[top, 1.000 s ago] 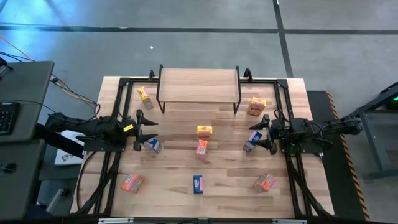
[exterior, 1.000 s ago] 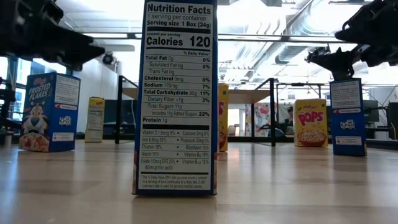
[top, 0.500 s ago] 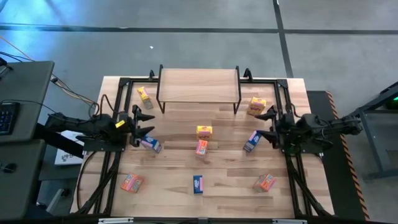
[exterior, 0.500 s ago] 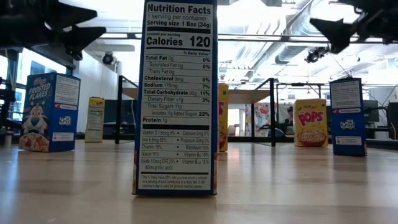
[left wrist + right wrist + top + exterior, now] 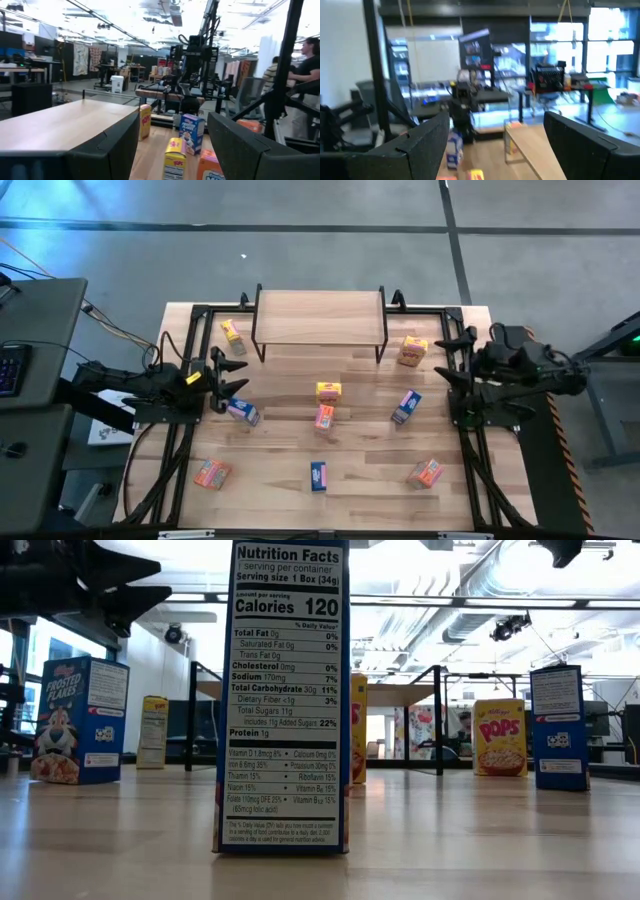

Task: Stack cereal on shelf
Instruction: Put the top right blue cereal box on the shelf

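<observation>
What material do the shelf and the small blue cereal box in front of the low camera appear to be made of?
The shelf: its top looks like light, matte wood, with visible grain and plank lines; its thin black legs look like metal, probably painted.

The blue cereal box: apparently printed cardboard with a smooth finish, judging by its flat panel, sharp edges and the nutrition table printed on it.

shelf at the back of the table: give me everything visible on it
The shelf is a low riser: a light wooden rectangular top on thin black metal legs and frame. It stands upright at the table's far edge, centred between the two arms. Its top is bare; no cereal box is on it. The nearest boxes, a yellow one to its left and another yellow one to its right, stand on the table apart from its legs. Neither gripper touches it.
</observation>
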Controlling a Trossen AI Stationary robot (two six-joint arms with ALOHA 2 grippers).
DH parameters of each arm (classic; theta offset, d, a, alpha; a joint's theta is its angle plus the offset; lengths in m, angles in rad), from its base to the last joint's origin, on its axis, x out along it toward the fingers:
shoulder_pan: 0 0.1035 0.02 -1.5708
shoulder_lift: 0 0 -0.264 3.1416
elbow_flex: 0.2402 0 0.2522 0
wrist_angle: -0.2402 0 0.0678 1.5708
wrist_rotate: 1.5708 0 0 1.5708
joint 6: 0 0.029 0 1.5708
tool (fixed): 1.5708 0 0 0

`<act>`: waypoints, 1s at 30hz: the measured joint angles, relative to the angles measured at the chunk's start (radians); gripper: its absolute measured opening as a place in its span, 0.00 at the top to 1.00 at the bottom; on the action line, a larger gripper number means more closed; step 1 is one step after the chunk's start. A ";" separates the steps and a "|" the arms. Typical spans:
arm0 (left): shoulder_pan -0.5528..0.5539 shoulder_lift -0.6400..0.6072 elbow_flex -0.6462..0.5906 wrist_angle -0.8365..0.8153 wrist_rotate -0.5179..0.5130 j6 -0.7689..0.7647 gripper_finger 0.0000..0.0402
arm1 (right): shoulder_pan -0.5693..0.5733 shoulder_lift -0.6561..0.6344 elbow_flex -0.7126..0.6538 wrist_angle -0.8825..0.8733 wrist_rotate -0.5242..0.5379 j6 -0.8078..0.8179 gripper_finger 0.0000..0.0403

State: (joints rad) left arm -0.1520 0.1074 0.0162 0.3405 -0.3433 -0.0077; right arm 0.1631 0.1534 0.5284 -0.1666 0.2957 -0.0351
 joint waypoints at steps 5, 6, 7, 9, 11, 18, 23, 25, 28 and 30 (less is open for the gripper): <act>0.000 0.000 0.000 0.000 -0.010 0.001 0.44 | 0.000 0.119 0.142 -0.160 0.036 0.009 0.21; 0.000 0.000 0.000 0.000 -0.011 0.001 0.44 | 0.000 0.145 0.167 -0.192 0.037 0.008 0.21; 0.000 0.000 0.000 0.000 -0.011 0.001 0.44 | 0.000 0.172 0.191 -0.224 0.037 0.008 0.21; 0.000 0.000 0.000 0.000 -0.012 0.013 0.44 | 0.000 0.224 0.236 -0.283 0.036 0.010 0.21; 0.000 0.000 0.000 0.000 -0.013 0.034 0.44 | 0.000 0.274 0.278 -0.342 0.036 0.020 0.21; 0.002 0.000 0.000 0.000 -0.013 0.090 0.44 | 0.000 0.426 0.382 -0.491 0.017 0.037 0.21; 0.002 0.000 0.000 0.000 -0.013 0.090 0.44 | 0.000 0.509 0.426 -0.562 -0.019 0.038 0.21; 0.002 0.000 0.000 0.000 -0.013 0.090 0.44 | 0.000 0.537 0.436 -0.589 -0.027 0.038 0.21; 0.002 0.000 0.000 0.000 -0.022 0.088 0.44 | 0.000 0.572 0.441 -0.632 -0.062 0.037 0.21; 0.001 0.000 0.000 0.000 -0.052 0.069 0.44 | 0.000 0.594 0.441 -0.669 -0.082 0.040 0.21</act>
State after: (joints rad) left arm -0.1509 0.1074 0.0162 0.3410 -0.3953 0.0615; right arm 0.1635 0.7477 0.9699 -0.8352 0.2137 0.0047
